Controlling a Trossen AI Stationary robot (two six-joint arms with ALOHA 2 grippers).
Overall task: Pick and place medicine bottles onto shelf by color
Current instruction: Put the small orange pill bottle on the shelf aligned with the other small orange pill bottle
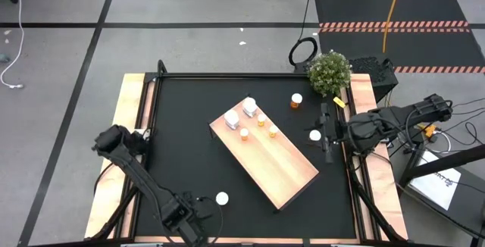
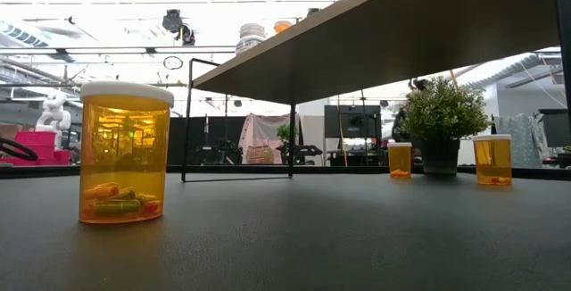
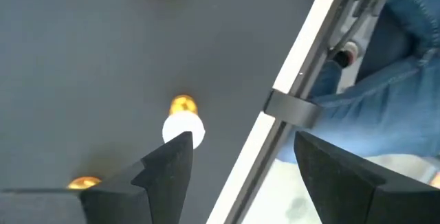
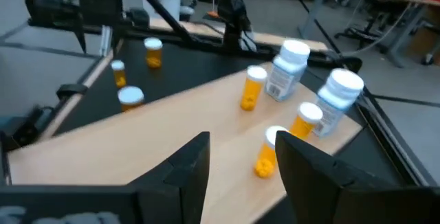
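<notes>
Left gripper [image 1: 198, 215] jaws apart, empty; amber bottle [image 1: 221, 198] standing just beyond fingertips, well apart from shelf [image 1: 284, 173]. Risk: off-centre approach clips white cap, topples bottle, rolls off mat.

Grey floor [image 1: 61, 42] with black lines; striped dark mat [image 1: 394, 20]; potted plant [image 1: 330, 73].

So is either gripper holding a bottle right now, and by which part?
Neither. The left gripper stands open beside an orange bottle with a white cap; the right gripper is open, empty, beside the pale wooden shelf.
</notes>
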